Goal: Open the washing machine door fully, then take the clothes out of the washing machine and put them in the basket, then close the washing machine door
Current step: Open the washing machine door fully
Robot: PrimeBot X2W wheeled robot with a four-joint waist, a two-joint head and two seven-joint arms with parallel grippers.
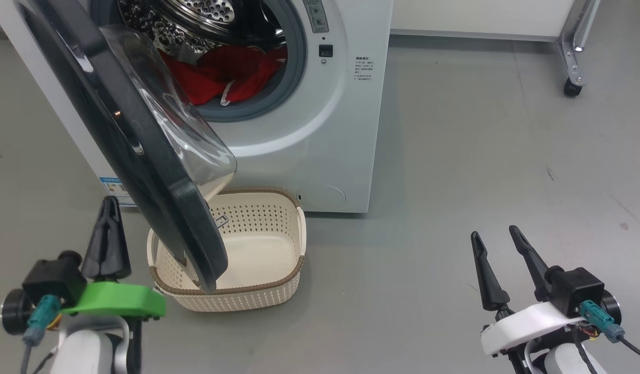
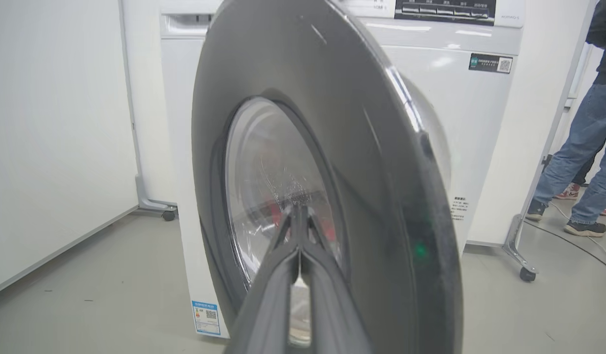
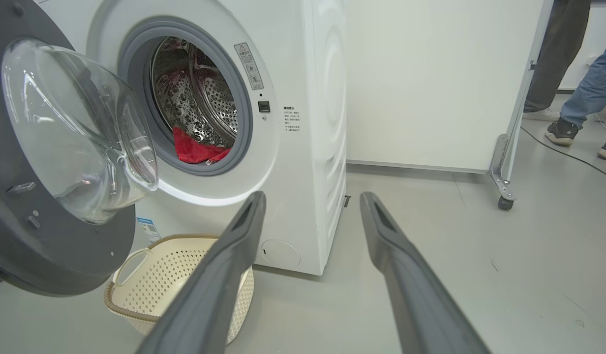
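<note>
left wrist view, blue qr label [image 2: 206,317] on washing machine [image 2: 480,128], left hand [image 2: 299,209] pressed together, right hand [image 1: 494,232] spread

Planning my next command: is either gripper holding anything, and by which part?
Nothing is held. The left gripper is shut on nothing, just outside the washing machine door; the right gripper hangs open, empty.

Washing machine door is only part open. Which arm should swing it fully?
Left, likely. The left gripper, jaws shut, sits beside the washing machine door on its outer face, pointing at its glass. The right gripper, jaws open, is over bare floor, well away from the door.
</note>
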